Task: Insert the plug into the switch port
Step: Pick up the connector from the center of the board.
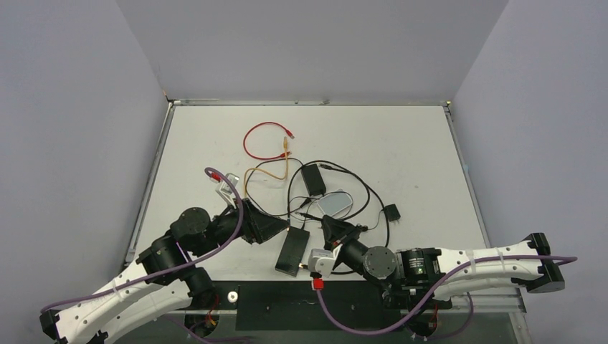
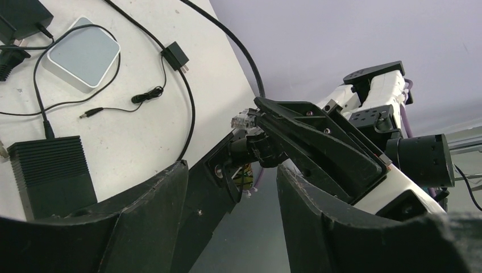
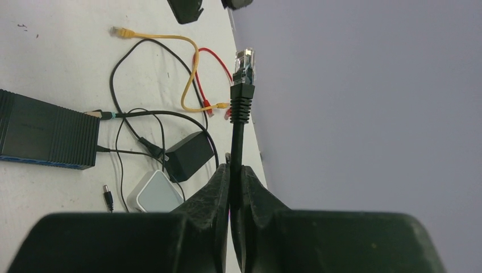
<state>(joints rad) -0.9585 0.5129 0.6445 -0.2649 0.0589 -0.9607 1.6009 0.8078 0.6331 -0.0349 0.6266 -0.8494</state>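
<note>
My right gripper (image 3: 235, 168) is shut on a black cable just below its clear-tipped plug (image 3: 245, 60), which stands up past the fingertips in the air. The flat black switch (image 1: 292, 251) lies on the table between the two arms. In the right wrist view the switch (image 3: 45, 139) shows a blue-trimmed edge, and I cannot make out a switch port on it. My left gripper (image 2: 232, 170) is open with nothing between its fingers (image 2: 142, 227), beside the switch (image 2: 51, 176). It faces the right gripper (image 1: 328, 226) and the plug (image 2: 245, 120).
A black adapter brick (image 1: 313, 179) and a light grey pad (image 1: 335, 204) lie behind the switch among tangled black cables. Farther back are a red cable (image 1: 258, 140) and a yellow cable (image 1: 269, 170). A small black wall plug (image 1: 391, 212) lies to the right.
</note>
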